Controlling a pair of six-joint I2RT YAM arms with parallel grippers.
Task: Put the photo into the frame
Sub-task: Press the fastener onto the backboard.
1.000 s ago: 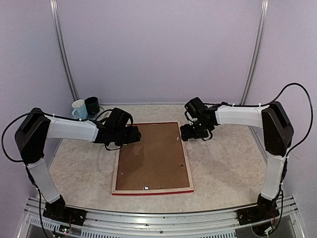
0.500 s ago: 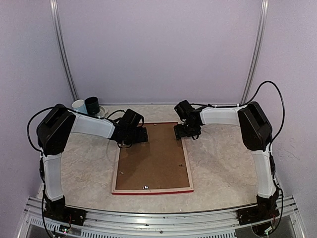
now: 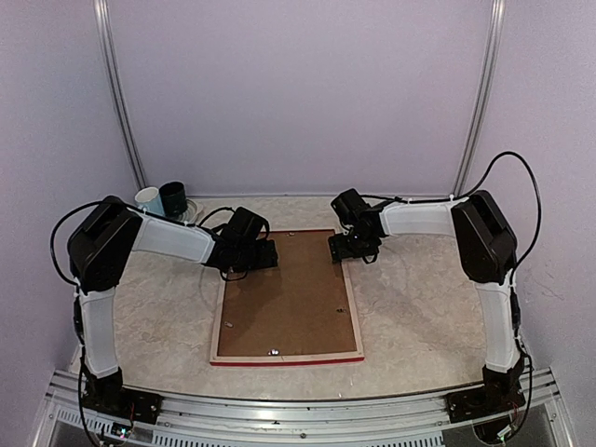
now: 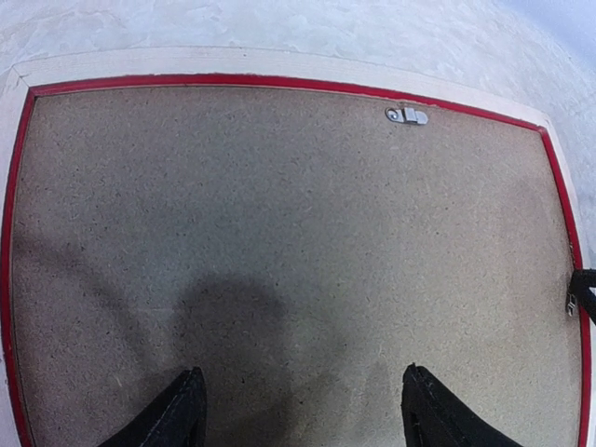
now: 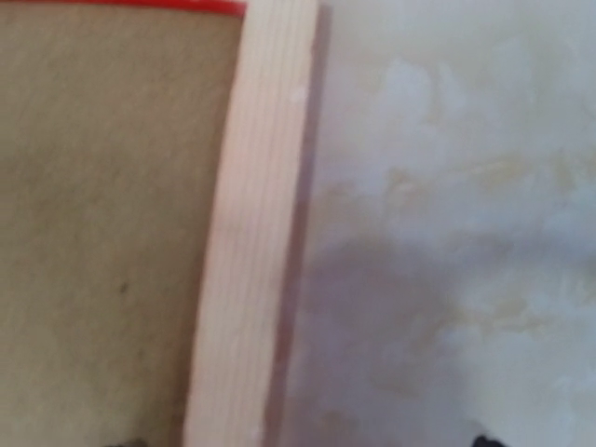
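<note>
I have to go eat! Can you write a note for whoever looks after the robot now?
Left tool: open, empty, over the brown fibreboard backing board near its far left corner.
Right tool: open, empty, by the far right corner of the red-edged pale wooden frame.
Frame lies face down on the marbled table, board seated in it.
Photo: not in sight; possibly under the board, cannot tell.
Left to do: confirm the photo is in.

Light is soft and even, from overhead. Under my left gripper (image 4: pixel 303 371) a dim, fuzzy shadow lies on the brown board (image 4: pixel 279 186), whose straight edges bow from lens distortion. My right wrist view is blurred: frame (image 5: pixel 247 233) and table (image 5: pixel 447 186) look soft, with a faint shadow.
</note>
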